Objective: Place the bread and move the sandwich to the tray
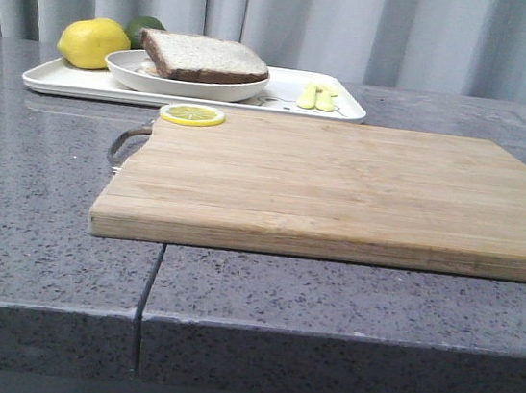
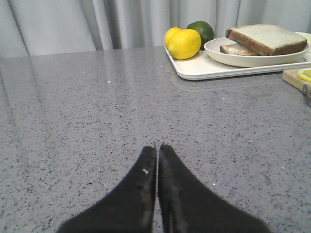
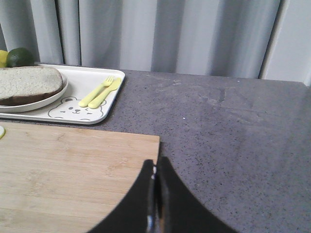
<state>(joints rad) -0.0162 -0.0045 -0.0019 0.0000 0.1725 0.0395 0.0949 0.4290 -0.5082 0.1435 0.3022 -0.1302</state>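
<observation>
The sandwich (image 1: 208, 58), topped by a white bread slice with a dark brown crust, sits on its round white plate (image 1: 129, 70) on the white tray (image 1: 275, 104) at the back left of the table. It also shows in the left wrist view (image 2: 266, 39) and in the right wrist view (image 3: 26, 83). The tray's bear drawing (image 3: 75, 108) shows in the right wrist view. My left gripper (image 2: 158, 146) is shut and empty over bare counter, well short of the tray. My right gripper (image 3: 156, 162) is shut and empty at the cutting board's right edge. Neither gripper shows in the front view.
A wooden cutting board (image 1: 342, 183) lies in the middle with a lemon slice (image 1: 192, 115) at its back left corner. A lemon (image 1: 93, 42) and a lime (image 1: 142, 26) sit on the tray's left end. A yellow fork and knife (image 1: 317, 96) lie on its right end.
</observation>
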